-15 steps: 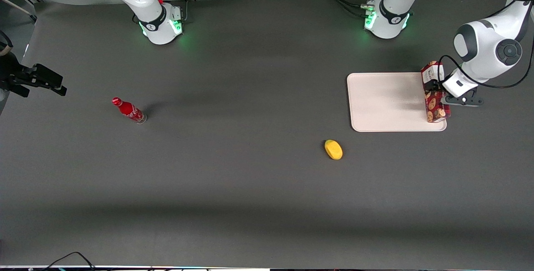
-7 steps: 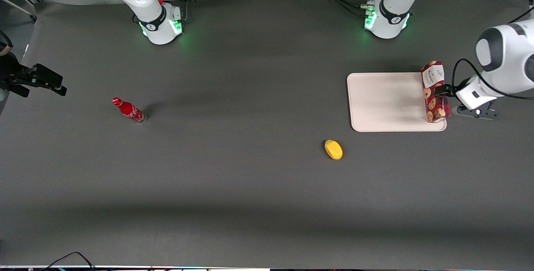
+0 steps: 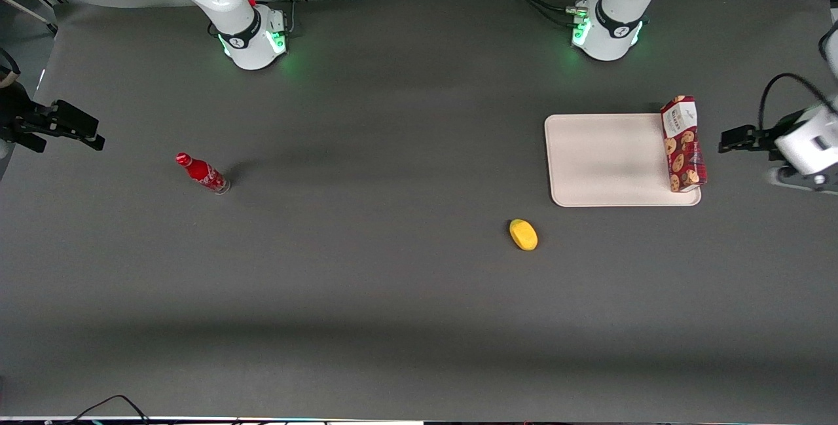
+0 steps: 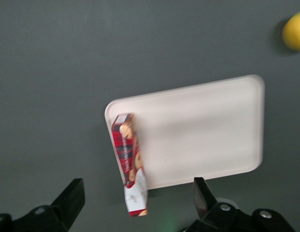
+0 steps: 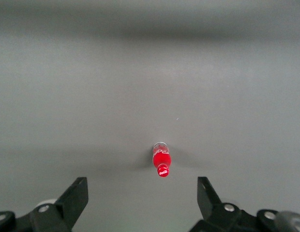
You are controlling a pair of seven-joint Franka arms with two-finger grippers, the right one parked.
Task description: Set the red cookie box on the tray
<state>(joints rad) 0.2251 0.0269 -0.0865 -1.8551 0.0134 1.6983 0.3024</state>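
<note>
Since the red cookie box (image 3: 683, 143) stands on edge along the tray (image 3: 609, 160) rim at the working arm's end, with the gripper (image 3: 733, 139) apart, fingers (image 4: 72, 195) spread and empty, it could tip onto the tabletop (image 3: 393, 294).

I saw a small red soda bottle (image 3: 201, 173) standing upright on the dark table (image 3: 366, 294), toward the parked arm's end. A yellow lemon-like fruit (image 3: 523, 234) sat nearer the working arm's end, closer to the front camera.
</note>
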